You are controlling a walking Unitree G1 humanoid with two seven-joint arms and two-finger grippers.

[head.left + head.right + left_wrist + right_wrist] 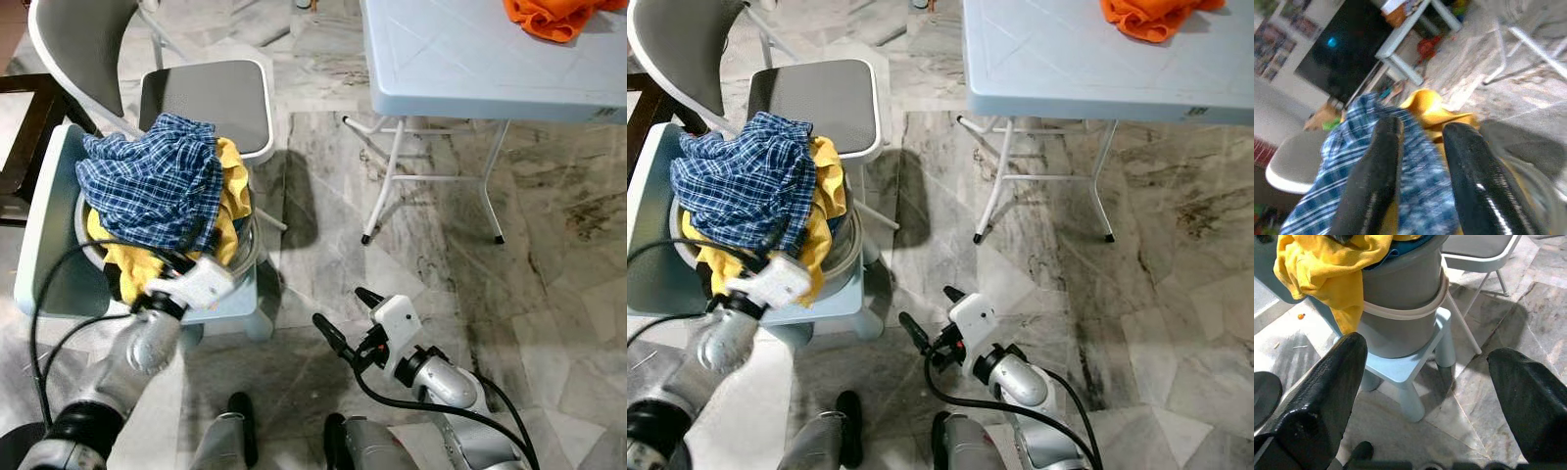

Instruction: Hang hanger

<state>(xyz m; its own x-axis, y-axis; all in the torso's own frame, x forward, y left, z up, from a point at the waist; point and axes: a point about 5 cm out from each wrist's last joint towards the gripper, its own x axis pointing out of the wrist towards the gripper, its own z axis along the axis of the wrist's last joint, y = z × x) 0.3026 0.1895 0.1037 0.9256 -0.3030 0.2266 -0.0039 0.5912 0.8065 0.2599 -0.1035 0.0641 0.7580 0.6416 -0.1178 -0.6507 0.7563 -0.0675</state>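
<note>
Two grippers, left gripper narrowly parted over blue plaid shirt in grey bucket, right gripper spread wide above floor

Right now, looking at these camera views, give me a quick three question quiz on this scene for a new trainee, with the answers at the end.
1. True or false: the right gripper is gripping the yellow cloth.
2. Which garment lies on top of the pile in the grey bucket? A) the orange cloth B) the blue plaid shirt C) a white towel
3. Fill in: the orange cloth lies on the light blue folding ____.

Key
1. False. Its fingers are spread apart over the marble floor, holding nothing.
2. B. The blue plaid shirt lies on top, and the left gripper is just over it.
3. table
</note>
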